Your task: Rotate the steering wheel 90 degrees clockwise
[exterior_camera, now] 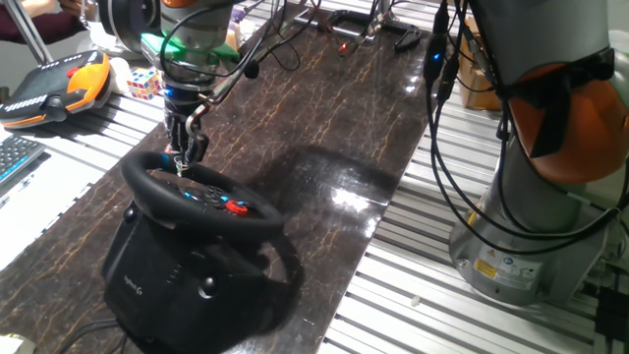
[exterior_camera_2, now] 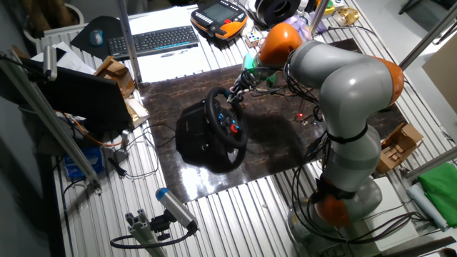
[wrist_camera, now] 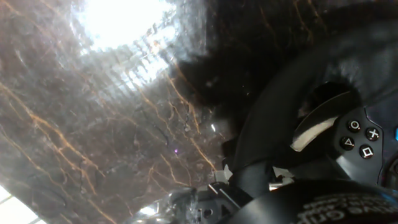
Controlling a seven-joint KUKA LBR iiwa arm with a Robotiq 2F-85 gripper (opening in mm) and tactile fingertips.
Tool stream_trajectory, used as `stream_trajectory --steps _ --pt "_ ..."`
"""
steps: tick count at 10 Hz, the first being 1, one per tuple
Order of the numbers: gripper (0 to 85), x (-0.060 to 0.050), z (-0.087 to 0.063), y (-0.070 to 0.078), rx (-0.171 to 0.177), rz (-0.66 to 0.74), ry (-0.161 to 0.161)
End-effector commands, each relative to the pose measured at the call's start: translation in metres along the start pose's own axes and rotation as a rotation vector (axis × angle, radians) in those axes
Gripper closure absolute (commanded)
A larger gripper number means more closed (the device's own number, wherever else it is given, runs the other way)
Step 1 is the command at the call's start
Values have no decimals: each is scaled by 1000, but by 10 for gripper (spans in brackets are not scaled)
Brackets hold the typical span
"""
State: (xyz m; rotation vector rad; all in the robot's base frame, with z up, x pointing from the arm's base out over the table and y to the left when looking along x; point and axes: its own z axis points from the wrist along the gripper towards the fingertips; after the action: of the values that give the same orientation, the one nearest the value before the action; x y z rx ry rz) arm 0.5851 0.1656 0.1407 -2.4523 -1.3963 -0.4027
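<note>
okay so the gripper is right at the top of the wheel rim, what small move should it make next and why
Probably open the gripper to let go of the rim. Its fingers sit at the rim's far edge, seemingly around it, though the hand view can't confirm a firm grip.

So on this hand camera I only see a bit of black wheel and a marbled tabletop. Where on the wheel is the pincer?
Observer: The pincer is down at the far edge of the steering wheel rim. I cannot tell if it is clamped.
Operator: What does the wheel sit on?
Observer: A bulky black base, standing on the dark table.
Operator: Anything else nearby?
Observer: An orange-and-black controller lies off the marbled top, beside a keyboard.
</note>
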Motion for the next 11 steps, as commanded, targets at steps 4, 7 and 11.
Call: stream_trajectory --steps 4,7,11 --pt "377 -1 0 0 -2 10 -22" --pt "360 1 -5 -1 -3 -2 -17" --pt "340 8 -23 -6 0 -32 -29"
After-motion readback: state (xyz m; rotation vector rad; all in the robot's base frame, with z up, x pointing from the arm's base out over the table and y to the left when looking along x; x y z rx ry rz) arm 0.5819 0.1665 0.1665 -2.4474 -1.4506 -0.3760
